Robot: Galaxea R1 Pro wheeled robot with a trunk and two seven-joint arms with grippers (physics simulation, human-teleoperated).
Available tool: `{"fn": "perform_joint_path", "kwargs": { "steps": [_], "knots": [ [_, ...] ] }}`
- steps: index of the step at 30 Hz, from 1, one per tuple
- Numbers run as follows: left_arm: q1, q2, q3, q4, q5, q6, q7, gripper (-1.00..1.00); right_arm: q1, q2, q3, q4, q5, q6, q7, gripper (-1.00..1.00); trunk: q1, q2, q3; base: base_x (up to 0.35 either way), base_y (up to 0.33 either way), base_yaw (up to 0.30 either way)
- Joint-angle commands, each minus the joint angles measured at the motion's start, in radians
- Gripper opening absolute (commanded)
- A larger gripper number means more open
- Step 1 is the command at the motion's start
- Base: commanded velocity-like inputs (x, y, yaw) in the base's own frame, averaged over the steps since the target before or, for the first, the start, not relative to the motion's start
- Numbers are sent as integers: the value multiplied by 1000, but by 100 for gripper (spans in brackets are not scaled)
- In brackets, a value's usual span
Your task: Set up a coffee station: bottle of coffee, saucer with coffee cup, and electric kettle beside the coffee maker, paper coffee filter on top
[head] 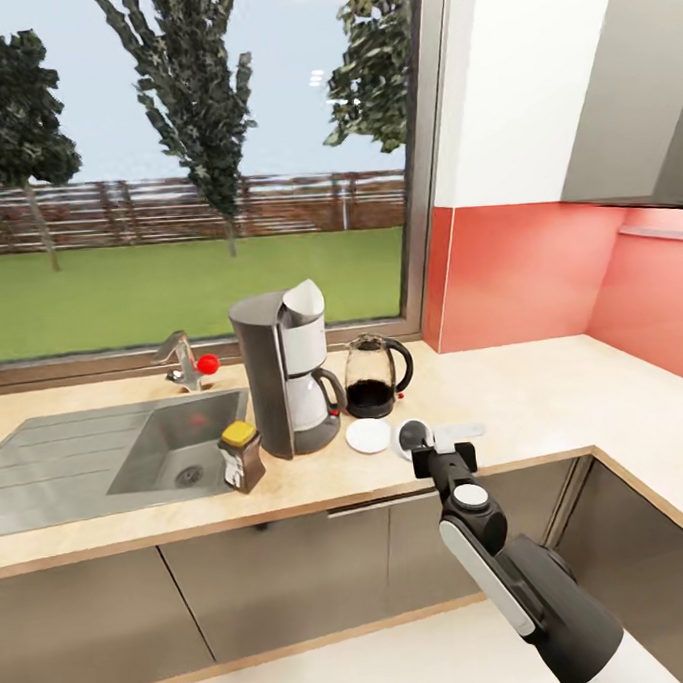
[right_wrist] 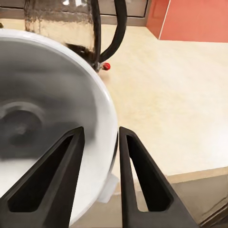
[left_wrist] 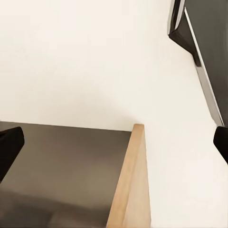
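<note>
I look down from the head camera at the kitchen countertop (head: 544,391), a light wood-grain worktop with a steel sink (head: 177,445) inset toward nine o'clock. The coffee maker (head: 288,379) stands upright near the middle, a white paper coffee filter (head: 305,301) sitting in its top. At its seven o'clock, just beside it, stands the bottle of coffee (head: 241,455) with a yellow lid. At its three o'clock, near it, sits the electric kettle (head: 375,377), upright, dark liquid in its lower part. The saucer (head: 368,436) lies flat in front of the kettle, at the coffee maker's four o'clock.

My right gripper (head: 434,440) reaches in from five o'clock and holds the coffee cup (head: 415,437) tipped on its side, just beside the saucer at its three o'clock; whether cup and saucer touch, I cannot tell. In the right wrist camera, the two dark fingers (right_wrist: 137,175) pinch the cup's white rim (right_wrist: 107,123), one inside and one outside. The kettle's black handle (right_wrist: 116,31) rises beyond it.

In the left wrist camera, my left gripper's dark fingertips (left_wrist: 9,149) sit spread well apart above pale floor and a dark cabinet.
</note>
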Motion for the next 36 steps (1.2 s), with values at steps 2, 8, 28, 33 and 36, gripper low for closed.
{"fn": "perform_joint_path", "kwargs": {
  "steps": [2,8,28,33,36],
  "knots": [
    [0,2,0,-1,9,3,1,100,-1,-1,3,-1,-12,1,-7,-100,1,-2,-2,183,0,19],
    [1,1,2,0,9,4,2,100,-2,26,3,-1,-17,1,-7,-100,1,-2,-3,198,0,32],
    [4,0,1,1,4,12,2,100,-1,62,-7,38,-14,76,-6,-100,1,-2,-16,12,0,80],
    [4,0,-6,2,1,15,-1,100,-28,137,-73,98,-20,232,-7,-100,1,-2,-16,0,0,0],
    [6,1,-12,4,0,15,-3,100,-76,201,-177,110,-21,343,-9,-100,1,-2,-16,0,0,0]
  ]
}}
